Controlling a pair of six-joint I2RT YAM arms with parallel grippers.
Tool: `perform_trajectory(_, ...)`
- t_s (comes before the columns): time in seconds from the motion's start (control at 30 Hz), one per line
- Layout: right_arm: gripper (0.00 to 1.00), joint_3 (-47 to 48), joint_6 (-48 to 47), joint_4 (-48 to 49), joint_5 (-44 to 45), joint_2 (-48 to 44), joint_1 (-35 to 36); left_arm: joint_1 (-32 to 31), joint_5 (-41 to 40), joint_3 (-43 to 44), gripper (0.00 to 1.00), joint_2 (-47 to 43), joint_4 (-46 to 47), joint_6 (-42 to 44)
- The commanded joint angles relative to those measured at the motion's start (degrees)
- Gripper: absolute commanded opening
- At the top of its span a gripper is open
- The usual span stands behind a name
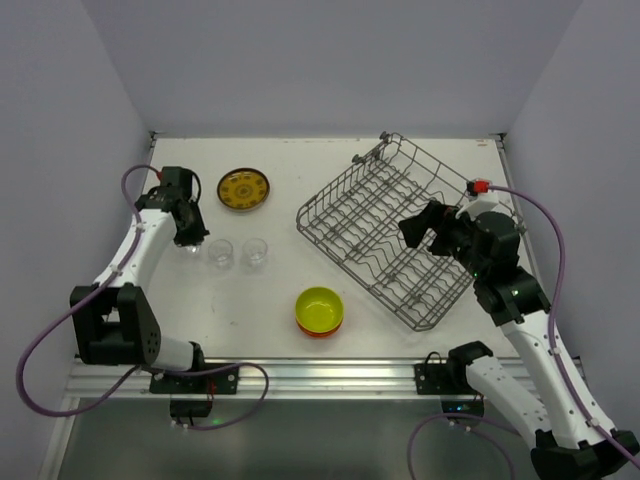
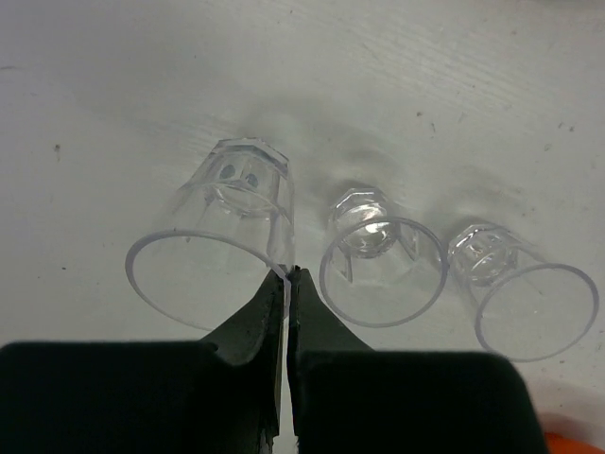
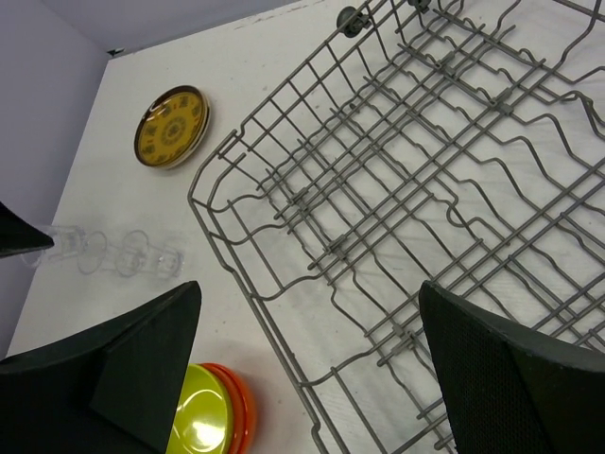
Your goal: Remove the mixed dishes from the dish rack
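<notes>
In the left wrist view my left gripper (image 2: pixel 286 274) is shut on the rim of a clear glass (image 2: pixel 217 241), which stands in a row with two other glasses (image 2: pixel 378 265) (image 2: pixel 520 288). From above, that gripper (image 1: pixel 192 240) is at the left end of the row (image 1: pixel 238 251). The brown-and-yellow plate (image 1: pixel 243 190) lies behind them. A yellow-green bowl (image 1: pixel 319 307) sits nested in an orange bowl (image 1: pixel 322 331). My right gripper (image 1: pixel 425 228) hangs open over the grey wire dish rack (image 1: pixel 385 215). Only bare wires show in the rack (image 3: pixel 397 189).
The rack lies diagonally at the right of the white table (image 1: pixel 270 300), its far corner near the back wall. In the right wrist view the plate (image 3: pixel 171 127), the glasses (image 3: pixel 123 253) and the stacked bowls (image 3: pixel 203 421) lie left of the rack.
</notes>
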Motion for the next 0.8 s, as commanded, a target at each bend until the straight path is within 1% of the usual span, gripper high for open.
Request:
perform_trajectory(0.0,0.99,-0.4,-2.1,-0.9,-0.3,-0.7,0.0,1.2,2.1,1.0,0.0,2.6,-2.1,2.3)
perform_trajectory(0.17,0.99,-1.3,-1.9,-0.1,-1.4,-1.6,0.0,1.2,-0.4,2.1,0.01,6.5,-3.9,2.9)
perform_trajectory(0.27,0.99,-1.5,-2.0,0.1,-1.4,-1.6,0.0,1.2,0.1,2.1,0.08,8.0,-3.4,3.2)
perform_trajectory(0.4,0.99,-1.6,-2.1,0.3,-1.4,-1.4,0.1,1.2,1.3,2.9,0.1,10.5,-3.5,3.6)
perform_trajectory(0.5,0.99,-1.7,-2.1,0.3,-1.3,-1.7,0.1,1.2,2.6,3.4,0.14,11.2,-3.1,3.7)
perform_trajectory(0.6,0.99,-1.8,-2.1,0.5,-1.3,-1.7,0.1,1.2,2.0,3.9,0.23,11.5,-3.1,3.5)
perform_trajectory(0.63,0.99,-1.8,-2.1,0.4,-1.4,-1.5,0.1,1.2,2.2,4.0,0.3,11.4,-3.1,3.5)
perform_trajectory(0.73,0.99,-1.9,-2.2,0.7,-1.5,-1.3,0.1,1.2,1.8,4.4,0.43,10.3,-3.1,3.3)
perform_trajectory(0.77,0.99,-1.9,-2.2,0.7,-1.5,-1.2,0.0,1.2,1.4,4.6,0.45,10.0,-3.3,3.3)
